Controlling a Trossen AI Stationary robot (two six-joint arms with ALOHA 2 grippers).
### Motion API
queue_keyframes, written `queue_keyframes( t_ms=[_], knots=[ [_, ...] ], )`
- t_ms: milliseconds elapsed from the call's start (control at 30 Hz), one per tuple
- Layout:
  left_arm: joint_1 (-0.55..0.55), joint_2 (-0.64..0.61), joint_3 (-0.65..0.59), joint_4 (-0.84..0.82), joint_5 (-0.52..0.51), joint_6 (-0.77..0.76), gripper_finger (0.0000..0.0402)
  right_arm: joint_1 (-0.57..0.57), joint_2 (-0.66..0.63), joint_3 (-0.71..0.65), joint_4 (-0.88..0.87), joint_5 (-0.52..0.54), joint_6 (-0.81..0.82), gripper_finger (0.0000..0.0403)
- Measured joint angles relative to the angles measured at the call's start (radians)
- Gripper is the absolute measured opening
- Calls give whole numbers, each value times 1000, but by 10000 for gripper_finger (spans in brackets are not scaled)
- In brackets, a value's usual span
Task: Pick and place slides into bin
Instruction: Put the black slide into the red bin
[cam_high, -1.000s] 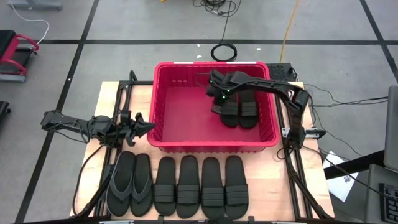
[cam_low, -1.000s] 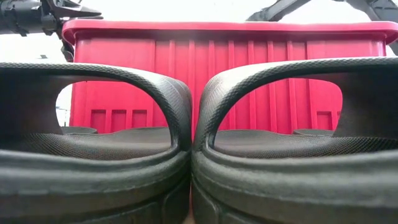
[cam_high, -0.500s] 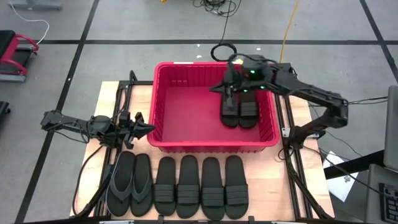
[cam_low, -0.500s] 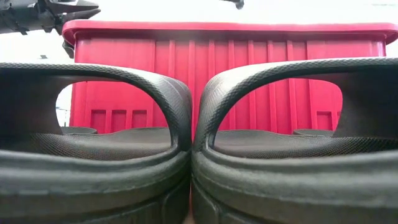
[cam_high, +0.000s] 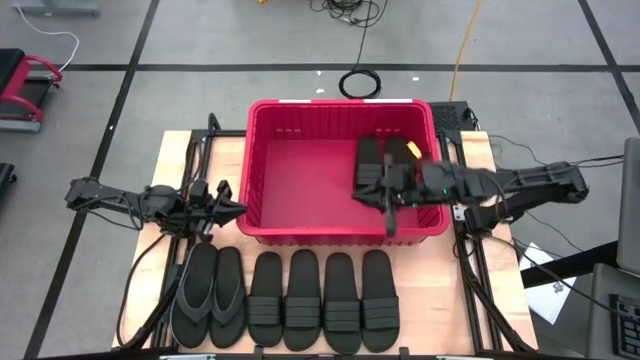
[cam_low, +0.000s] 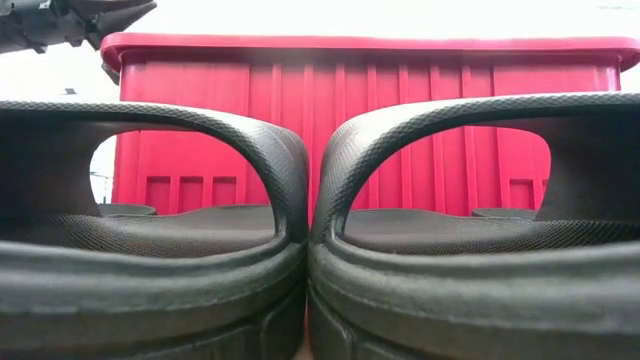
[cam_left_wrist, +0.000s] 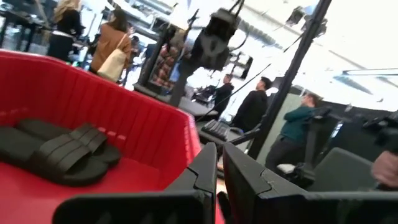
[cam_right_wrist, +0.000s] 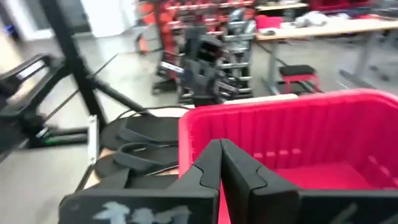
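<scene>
— Right arm?
— Reaches in from the table's right side, forearm high and level. Right gripper (cam_high: 388, 193) tips closed, touching in the wrist view.
— Left arm?
— Stretched across the left edge. Left gripper (cam_high: 228, 207) fingers nearly together, a thin gap between them, nothing held.

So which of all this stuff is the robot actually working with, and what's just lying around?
Part of the job:
- red bin
- two slides in the bin
- six slides in a row on the table
- right gripper, shut
- left gripper

Just lying about:
- coiled cable
- yellow cord
</scene>
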Motion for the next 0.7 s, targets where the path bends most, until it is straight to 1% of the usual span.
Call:
queue_keyframes(
  t_ms=[67, 133, 233, 333, 433, 500, 567, 633, 700],
  knots=[
    [0, 0, 0, 20, 14, 0, 26, 67, -15, -44, 21, 105, 24, 0],
    [0, 0, 0, 44, 18, 10, 26, 123, -29, -70, 18, 170, 28, 0],
    [0, 0, 0, 87, 17, 29, 26, 179, -56, -93, 22, 192, 16, 0],
    [0, 0, 0, 140, -9, 29, 26, 209, -81, -103, 5, 203, -17, 0],
    [0, 0, 18, 123, -55, 1, 26, 221, -119, -108, -34, 222, -45, 0],
    [0, 20, 78, 42, -63, -27, 26, 219, -157, -110, -73, 222, -55, 0],
    [-2, 78, 182, -63, -78, -56, 26, 219, -200, -115, -120, 224, -61, 0],
    [-10, 169, 310, -150, -81, -26, 26, 219, -247, -119, -165, 222, -56, 0],
    [-22, 274, 444, -205, -81, 38, 26, 219, -298, -119, -223, 221, -43, 0]
  ],
)
